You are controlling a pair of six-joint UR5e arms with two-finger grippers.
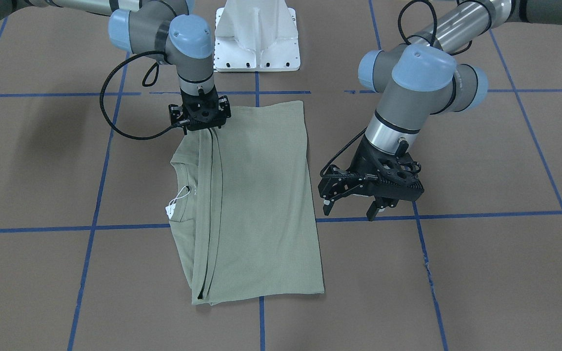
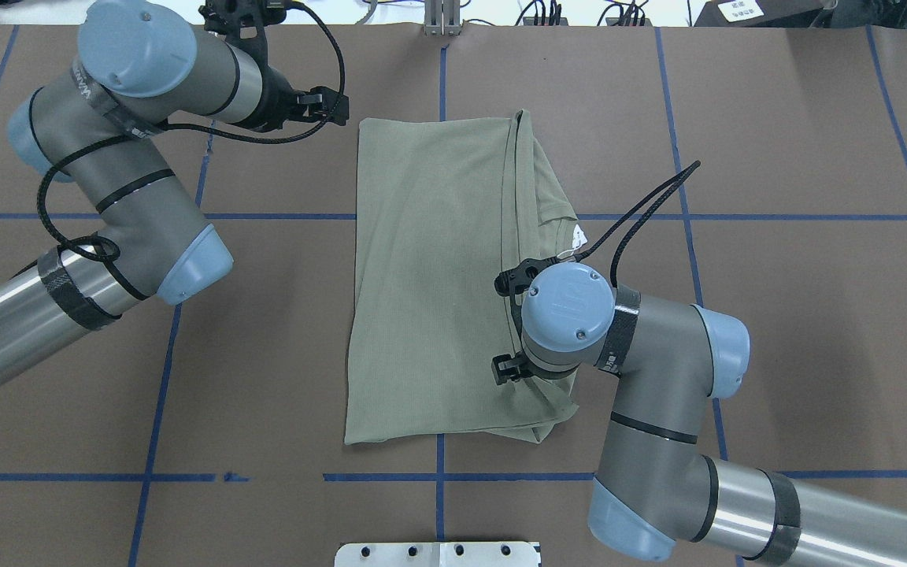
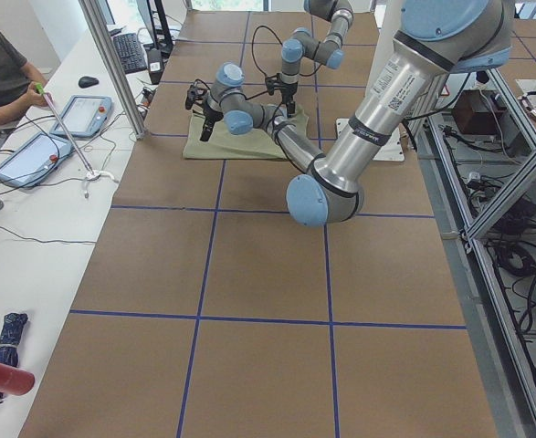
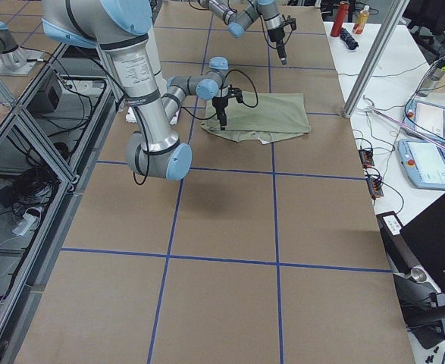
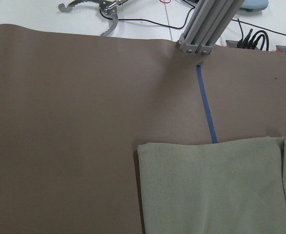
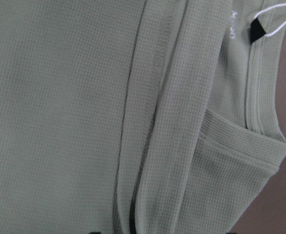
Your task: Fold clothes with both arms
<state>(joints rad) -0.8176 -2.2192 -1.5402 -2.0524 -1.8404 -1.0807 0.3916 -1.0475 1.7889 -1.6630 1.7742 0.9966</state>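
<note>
The pale sage-green shirt (image 1: 261, 195) lies flat on the brown table, folded lengthwise into a long rectangle, with the round neck and white tag (image 1: 171, 209) at one long side. It also shows in the overhead view (image 2: 430, 276). My right gripper (image 1: 209, 130) points straight down at the folded band near the end of the shirt closest to the base. Its fingers are wide open over the fold, and the right wrist view is filled with the shirt (image 6: 60, 122). My left gripper (image 1: 349, 213) is open and empty, hovering just off the shirt's other long edge, clear of the cloth (image 5: 216, 185).
The white base pedestal (image 1: 256, 44) stands at the robot's side of the table. Blue tape lines (image 1: 93, 226) cross the brown cover. An aluminium post (image 3: 112, 64) and an operator (image 3: 3, 64) with tablets are at the far edge.
</note>
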